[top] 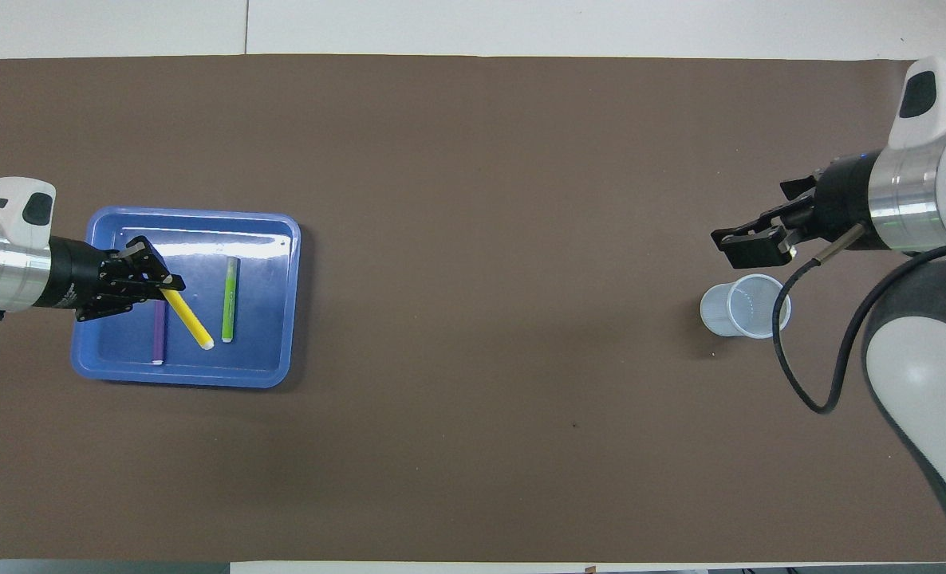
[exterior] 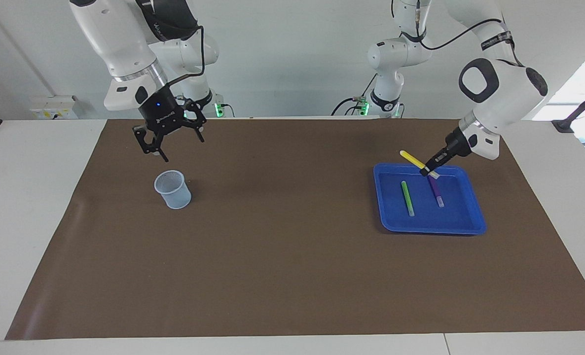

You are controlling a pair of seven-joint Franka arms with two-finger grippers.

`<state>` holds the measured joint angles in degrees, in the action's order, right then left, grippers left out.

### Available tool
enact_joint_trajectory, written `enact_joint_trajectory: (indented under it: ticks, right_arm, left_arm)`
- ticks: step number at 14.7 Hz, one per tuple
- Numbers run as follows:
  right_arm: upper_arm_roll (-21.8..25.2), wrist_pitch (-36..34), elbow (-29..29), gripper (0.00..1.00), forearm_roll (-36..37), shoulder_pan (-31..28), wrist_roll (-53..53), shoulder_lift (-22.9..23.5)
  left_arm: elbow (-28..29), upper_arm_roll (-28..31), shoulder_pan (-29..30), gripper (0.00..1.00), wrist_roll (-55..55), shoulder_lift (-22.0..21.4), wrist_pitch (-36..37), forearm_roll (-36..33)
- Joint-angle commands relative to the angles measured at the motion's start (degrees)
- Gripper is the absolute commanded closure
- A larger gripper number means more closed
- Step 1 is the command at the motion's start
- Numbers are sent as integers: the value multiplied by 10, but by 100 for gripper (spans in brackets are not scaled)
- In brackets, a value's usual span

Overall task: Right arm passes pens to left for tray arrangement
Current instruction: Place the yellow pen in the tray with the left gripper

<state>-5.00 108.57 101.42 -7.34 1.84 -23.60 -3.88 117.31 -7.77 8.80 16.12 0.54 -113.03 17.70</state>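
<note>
Facing view shows the slim green marker pen (exterior: 408, 198) and the slim purple marker pen (exterior: 435, 190) lying in the shallow bright-blue plastic tray (exterior: 472, 219). The left gripper (exterior: 426, 170) pinches the slim yellow marker pen (exterior: 413, 158) over the middle of the tray; only this one is left to lay down. The right gripper (exterior: 166, 139), spread and empty, moves near the small translucent pale-blue cup (exterior: 173, 189).

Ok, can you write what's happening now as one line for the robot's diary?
left claw: shut on yellow pen, over tray | green pen, purple pen: in tray | right claw: open, moving near cup
</note>
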Motion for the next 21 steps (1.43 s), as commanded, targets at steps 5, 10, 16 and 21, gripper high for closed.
enact_joint_trajectory:
  ticks: [5,10,16,21]
  right_arm:
    - [29,-17,2,0,82,0,266,-2]
    - [51,-119,-69,0,83,2,314,21]
    - [51,-190,-102,0,96,2,321,30]
    - [51,-207,-129,0,95,0,321,41]
  left_arm:
    - [-60,-8,-13,100,-116,147,-1,-192]
    - [-60,-7,-31,100,-115,166,-11,-202]
    - [-54,-7,-31,100,-118,166,-21,-210]
    - [-48,-7,-30,0,-133,165,-26,-209]
